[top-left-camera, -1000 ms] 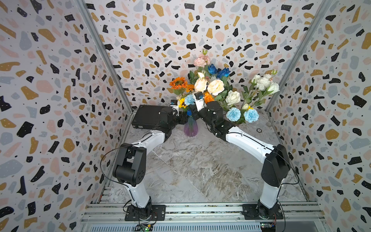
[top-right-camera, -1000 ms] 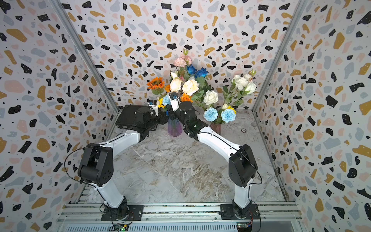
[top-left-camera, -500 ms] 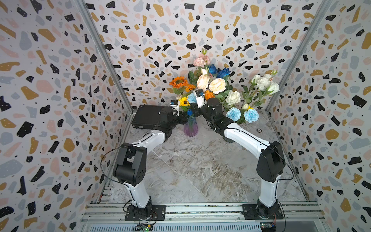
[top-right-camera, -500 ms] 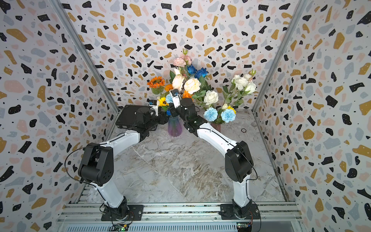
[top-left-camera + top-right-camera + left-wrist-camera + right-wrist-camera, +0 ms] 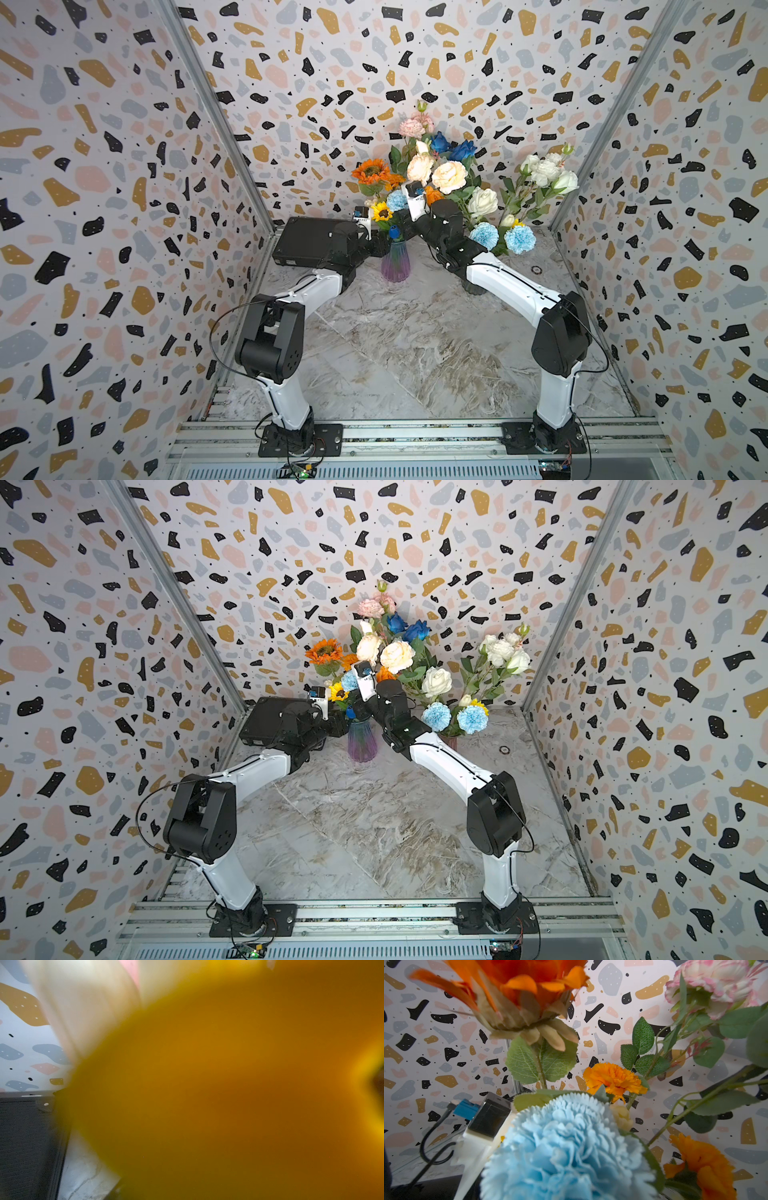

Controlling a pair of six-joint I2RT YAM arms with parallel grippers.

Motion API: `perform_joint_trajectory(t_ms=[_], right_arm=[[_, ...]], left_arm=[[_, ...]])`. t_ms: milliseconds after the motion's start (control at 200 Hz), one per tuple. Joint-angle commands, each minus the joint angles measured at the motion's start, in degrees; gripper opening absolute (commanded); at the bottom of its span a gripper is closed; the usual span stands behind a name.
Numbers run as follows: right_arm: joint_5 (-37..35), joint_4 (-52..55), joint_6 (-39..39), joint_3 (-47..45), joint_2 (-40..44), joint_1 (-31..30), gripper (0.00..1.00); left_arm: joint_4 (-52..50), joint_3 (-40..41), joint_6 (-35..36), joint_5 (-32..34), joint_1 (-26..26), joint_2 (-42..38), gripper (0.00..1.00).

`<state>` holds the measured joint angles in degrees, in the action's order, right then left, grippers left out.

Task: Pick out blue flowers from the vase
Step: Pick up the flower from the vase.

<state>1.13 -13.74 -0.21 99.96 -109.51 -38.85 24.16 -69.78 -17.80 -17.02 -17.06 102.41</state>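
Note:
A purple glass vase (image 5: 395,262) (image 5: 362,742) stands at the back middle with a mixed bunch. Of the blue flowers, one pale pom-pom head (image 5: 397,200) (image 5: 566,1147) sits low in the bunch, close in front of my right wrist camera, and two deep blue roses (image 5: 451,146) (image 5: 407,627) stand at the top. Two more pale blue heads (image 5: 502,237) (image 5: 455,717) hang to the right. My right gripper (image 5: 405,226) is pushed into the stems under the pale head, its jaws hidden. My left gripper (image 5: 380,246) is at the vase's neck; a blurred yellow flower (image 5: 228,1084) blocks its camera.
A black box (image 5: 305,242) lies at the back left behind my left arm. A second vase (image 5: 451,742) with white roses (image 5: 546,170) stands behind my right forearm. Orange sunflowers (image 5: 517,991) and cream roses (image 5: 449,176) crowd the bunch. Patterned walls close in three sides.
My right wrist has pushed a little deeper into the bunch, nudging the flower heads. The left arm and the vase have stayed where they were.

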Motion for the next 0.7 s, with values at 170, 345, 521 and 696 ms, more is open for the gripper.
perform_joint_trajectory(t_ms=[170,345,521,696], right_arm=[[3.0,-1.7,-2.3,3.1,8.1,-0.9,0.30],[3.4,-1.1,-4.6,3.6,10.0,-2.3,0.30],[3.9,-0.2,-6.9,4.3,11.5,-3.8,0.29],[4.4,0.8,-8.6,4.6,13.2,-5.0,0.29]], left_arm=[[-2.9,0.0,0.8,0.6,-0.1,2.3,0.62],[-3.0,0.0,0.7,0.7,-0.1,2.2,0.62],[-3.2,0.0,0.7,0.7,-0.1,2.1,0.62],[-3.3,-0.1,0.5,0.7,-0.2,2.2,0.62]])
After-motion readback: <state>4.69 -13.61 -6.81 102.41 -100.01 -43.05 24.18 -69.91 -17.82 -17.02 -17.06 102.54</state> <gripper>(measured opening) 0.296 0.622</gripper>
